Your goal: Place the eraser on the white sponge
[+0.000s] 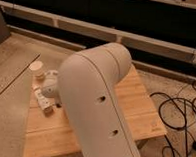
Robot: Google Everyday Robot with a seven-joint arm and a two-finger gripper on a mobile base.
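Note:
My large white arm fills the middle of the camera view and hides much of the wooden table. My gripper is at the table's left end, low over a small whitish block that looks like the white sponge. A small tan piece, possibly the eraser, lies just in front of the sponge and touches it or nearly does. I cannot tell whether the gripper holds anything.
A short beige cylinder stands at the table's far left corner, just behind the gripper. Black cables lie on the floor to the right. A speckled floor lies to the left, and a dark wall with a pale ledge is behind.

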